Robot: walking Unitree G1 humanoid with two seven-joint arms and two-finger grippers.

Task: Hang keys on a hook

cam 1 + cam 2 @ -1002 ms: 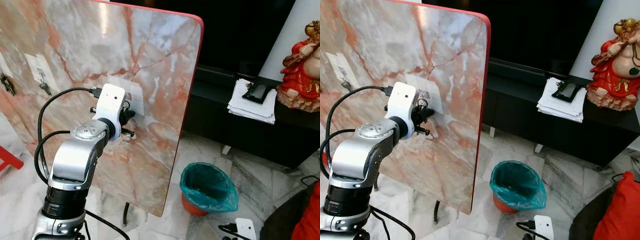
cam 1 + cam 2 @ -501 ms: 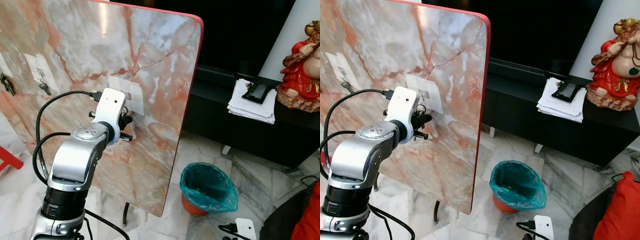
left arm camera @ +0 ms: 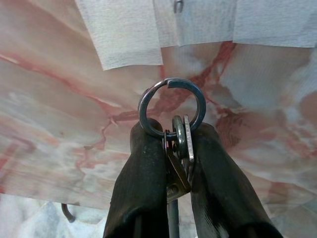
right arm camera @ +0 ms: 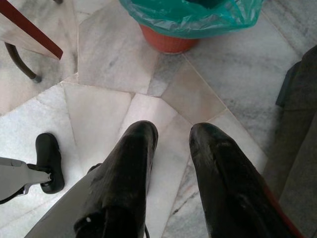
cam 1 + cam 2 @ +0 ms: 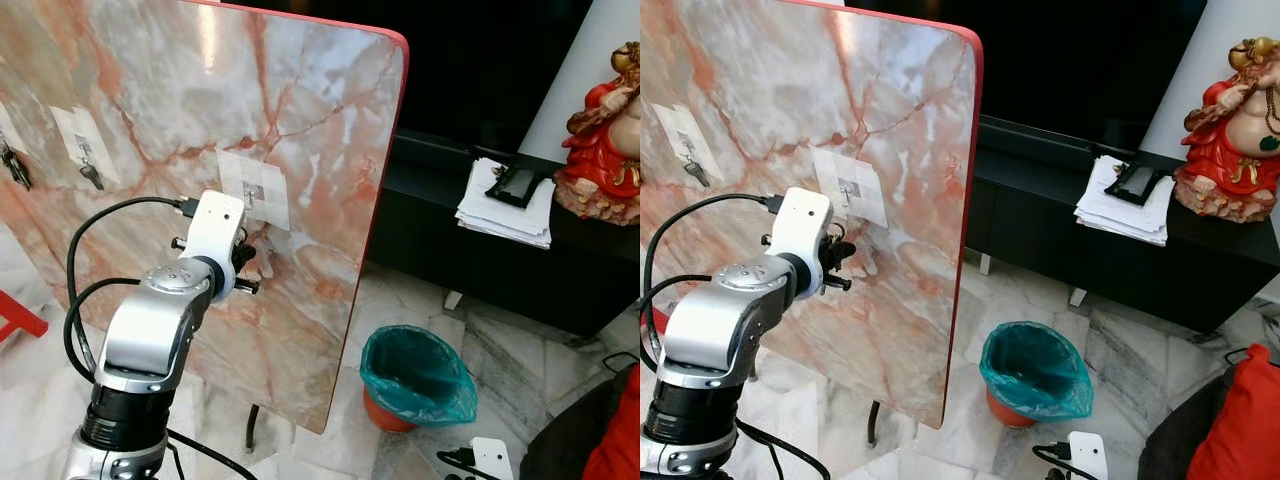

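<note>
A tall marble board [image 5: 320,120] stands upright before me. A white tape patch [image 5: 255,188] on it carries a small metal hook [image 3: 178,5]. My left gripper [image 5: 246,264] is raised just below that patch, close to the board. It is shut on a set of keys [image 3: 179,148], whose steel ring [image 3: 172,108] sticks out past the fingertips. The ring sits under the hook, apart from it. Further left, two other patches hold hanging keys [image 5: 90,176]. My right gripper [image 4: 173,134] hangs low over the floor, open and empty.
A green-lined bin [image 5: 415,375] stands on the marble floor right of the board's foot [image 5: 250,430]. Behind it a black bench [image 5: 470,250] holds a paper stack [image 5: 505,205] and a red statue [image 5: 605,130]. A red stool [image 5: 15,315] is far left.
My left gripper has dropped down and drawn slightly back from the tape patch, which now shows uncovered above it. The keys stay in its grip.
</note>
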